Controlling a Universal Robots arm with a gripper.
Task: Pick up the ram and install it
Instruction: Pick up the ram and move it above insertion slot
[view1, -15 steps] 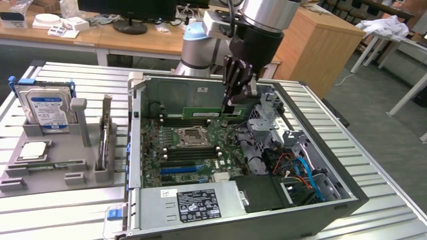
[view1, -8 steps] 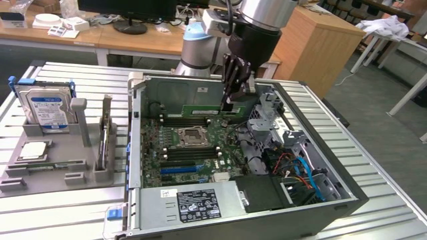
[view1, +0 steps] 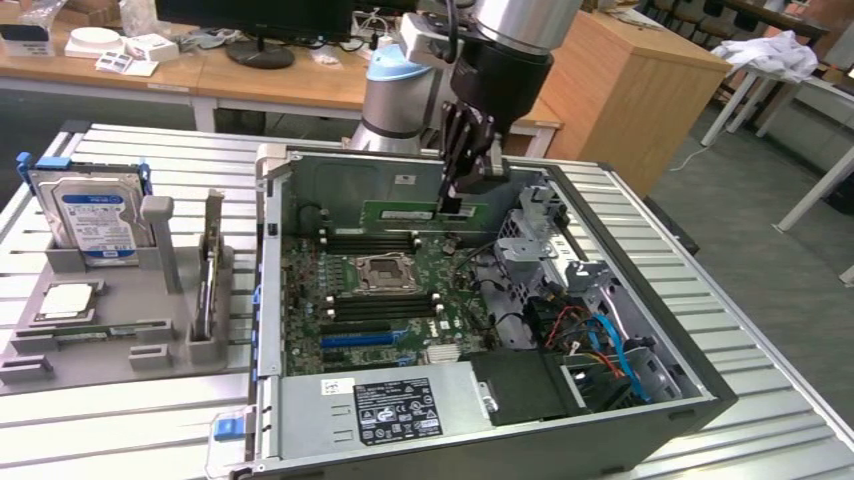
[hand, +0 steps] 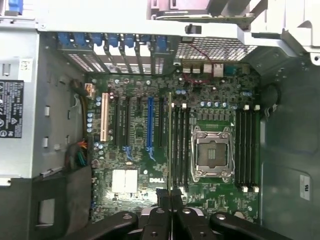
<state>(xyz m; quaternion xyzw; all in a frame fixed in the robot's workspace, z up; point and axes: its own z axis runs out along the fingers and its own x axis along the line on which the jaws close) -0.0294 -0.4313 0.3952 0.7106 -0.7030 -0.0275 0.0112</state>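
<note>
1. The gripper (view1: 454, 203) is clamped near the middle of the ram (view1: 398, 213), holding it edge-down over the board (view1: 400, 300).
2. In the wrist view, the ram (hand: 170, 145) runs parallel to the slots (hand: 181, 145) beside the socket (hand: 212, 152).
3. Doing it well likely means staying parallel, centring over one slot, and pressing evenly.

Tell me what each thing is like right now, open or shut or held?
ram, held over the motherboard
gripper, shut on the ram
computer case, open on top
CPU socket, empty
hard drive, standing upright in its holder
</note>
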